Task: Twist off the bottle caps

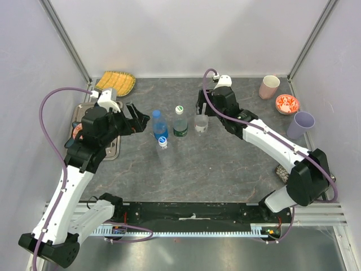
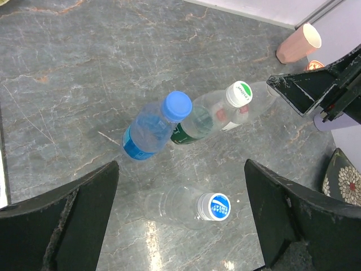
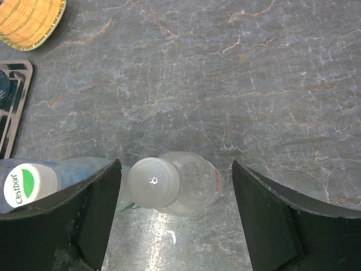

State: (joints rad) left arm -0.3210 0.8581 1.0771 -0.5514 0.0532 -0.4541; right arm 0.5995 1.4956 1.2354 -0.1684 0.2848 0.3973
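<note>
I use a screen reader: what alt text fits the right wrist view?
Open fingers of the right gripper stand either side of a clear bottle with a white cap, seen from above. A green-and-white cap shows at the left edge, a yellow basket at top left.

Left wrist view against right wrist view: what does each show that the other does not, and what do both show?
Only left wrist: the blue cap, the white-and-blue cap, the pink cup. Only right wrist: the plain white cap, seen plainly. Both: the white-and-green cap and the grey table.
</note>
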